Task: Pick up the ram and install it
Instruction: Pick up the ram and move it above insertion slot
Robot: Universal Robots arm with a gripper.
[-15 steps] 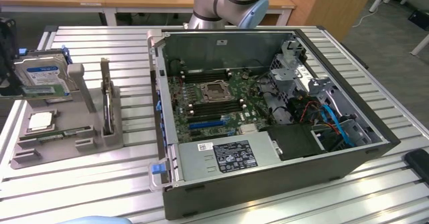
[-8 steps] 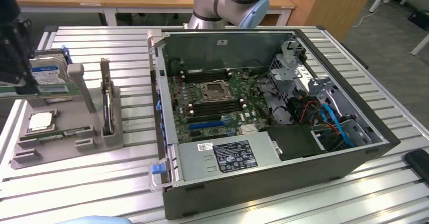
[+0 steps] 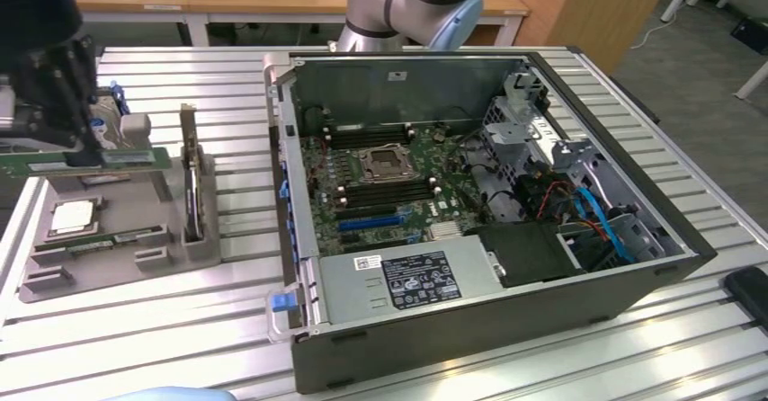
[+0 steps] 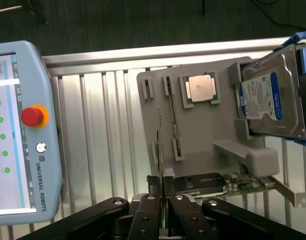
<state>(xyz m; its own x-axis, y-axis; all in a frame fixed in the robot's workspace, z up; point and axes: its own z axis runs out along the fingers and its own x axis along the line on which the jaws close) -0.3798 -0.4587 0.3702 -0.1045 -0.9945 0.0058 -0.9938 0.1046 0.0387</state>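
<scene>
The gripper (image 3: 84, 154) is clamped on the ram (image 3: 135, 158), its two fingers pressed together on the flat faces of the thin green stick. The grip looks to be near the stick's middle, so the ram hangs level rather than drooping at one end. It is held well above the tray (image 3: 201, 250), clear of the slots. In the wrist view the ram (image 4: 159, 135) shows edge-on, running straight out from between the fingers (image 4: 169, 186). That suggests the jaws were lined up with the tray's (image 4: 203, 137) narrow slots, to take the board without twisting it. A second ram (image 3: 114, 239) lies in the tray in its own slot, beside the empty one; it is the other thin strip in the wrist view (image 4: 172, 120). The tray keeps each part separate and upright or flat as suits a pinch. The processor (image 4: 202, 88) sits flat in a square recess, and the hard drive (image 4: 265, 97) and graphics card (image 3: 190, 181) stand on edge. The open case (image 3: 480, 338) lies beside the tray, with its board (image 3: 384, 181) facing up and well apart from the held ram.
</scene>
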